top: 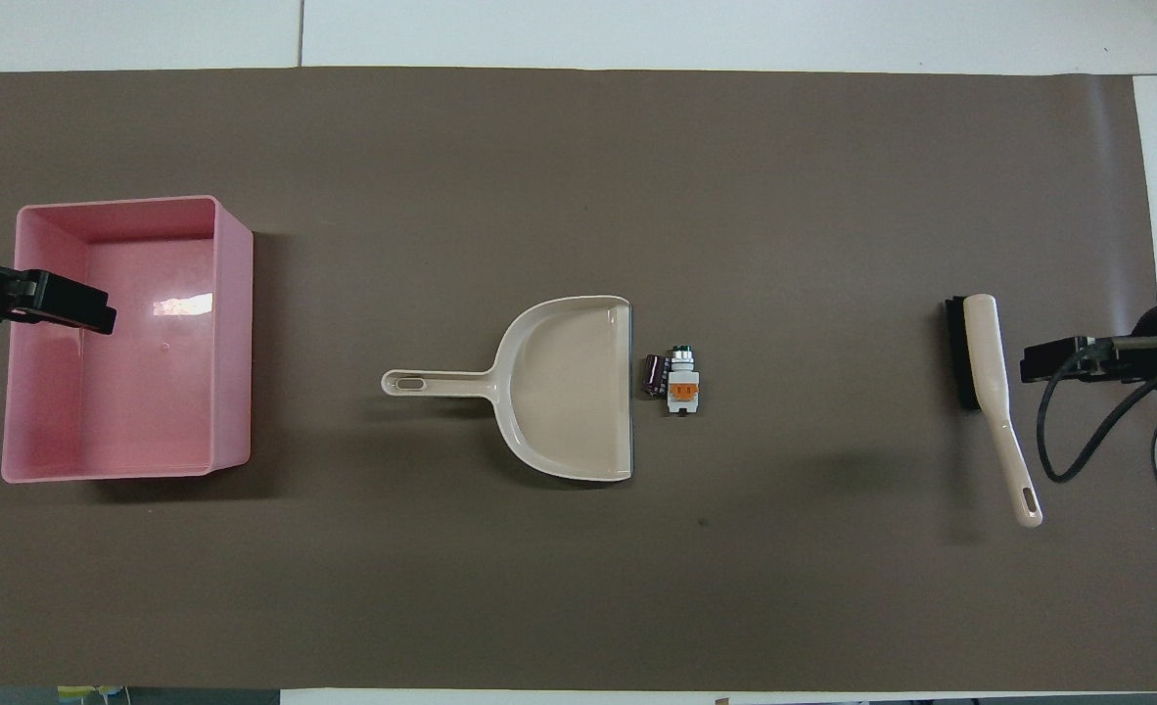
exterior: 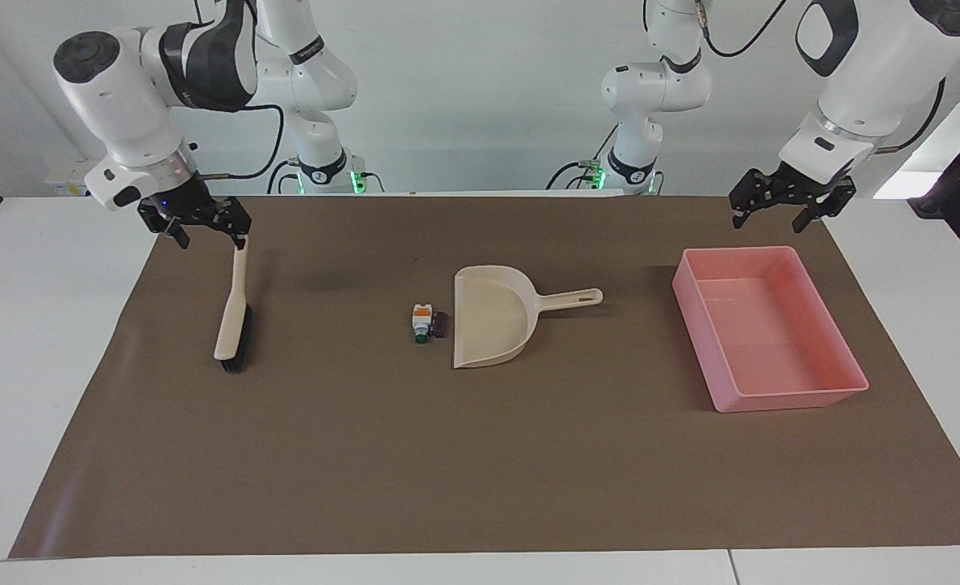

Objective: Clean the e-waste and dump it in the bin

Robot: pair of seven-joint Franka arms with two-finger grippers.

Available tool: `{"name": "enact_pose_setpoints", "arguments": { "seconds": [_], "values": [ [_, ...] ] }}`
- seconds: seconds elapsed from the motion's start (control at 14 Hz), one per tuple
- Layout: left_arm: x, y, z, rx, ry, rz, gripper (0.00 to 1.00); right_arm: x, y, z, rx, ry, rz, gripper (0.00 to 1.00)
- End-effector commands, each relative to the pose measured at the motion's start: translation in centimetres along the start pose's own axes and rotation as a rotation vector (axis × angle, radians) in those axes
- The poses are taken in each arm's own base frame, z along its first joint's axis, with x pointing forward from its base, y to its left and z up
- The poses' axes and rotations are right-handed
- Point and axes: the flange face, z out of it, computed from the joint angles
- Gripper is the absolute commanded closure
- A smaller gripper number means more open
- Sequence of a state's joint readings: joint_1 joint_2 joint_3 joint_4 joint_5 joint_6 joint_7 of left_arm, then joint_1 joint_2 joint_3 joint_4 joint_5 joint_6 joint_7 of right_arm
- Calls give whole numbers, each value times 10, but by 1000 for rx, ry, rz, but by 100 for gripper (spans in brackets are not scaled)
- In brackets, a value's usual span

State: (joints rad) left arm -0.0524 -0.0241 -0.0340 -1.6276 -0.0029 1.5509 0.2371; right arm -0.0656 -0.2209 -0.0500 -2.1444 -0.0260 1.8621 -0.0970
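My right end effector (exterior: 208,224) hangs released over the beige brush's handle (exterior: 239,272); my left end effector (exterior: 789,199), also released, waits above the pink rectangular plastic bin (exterior: 829,317). Nothing is swept yet. Next I must lower and grip squarely. The 2 tiny e-waste bits (exterior: 427,322) lie on the tabletop beside the beige dustpan's lip (exterior: 457,321); the handle's tip is visible.

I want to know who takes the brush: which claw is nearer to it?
Right. The right claw hangs by the brush; the left claw hangs by the pink bin.
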Motion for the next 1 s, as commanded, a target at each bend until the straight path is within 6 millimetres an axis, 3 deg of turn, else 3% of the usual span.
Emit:
{"name": "enact_pose_setpoints", "arguments": {
  "seconds": [0.0,0.29,0.5,0.71,0.93],
  "values": [
    [-3,41,5,15,5,315,0,-19,11,39,-4,-15,-77,0],
    [1,96,18,41,42,725,0,-33,37,105,3,-16,-85,0],
    [9,145,46,50,52,907,0,-45,46,137,14,-49,-63,0],
    [9,198,75,61,40,1026,0,-52,43,153,17,-58,-64,0],
    [19,250,123,118,-58,1141,0,-55,43,155,19,-60,-101,1]
  ]
}}
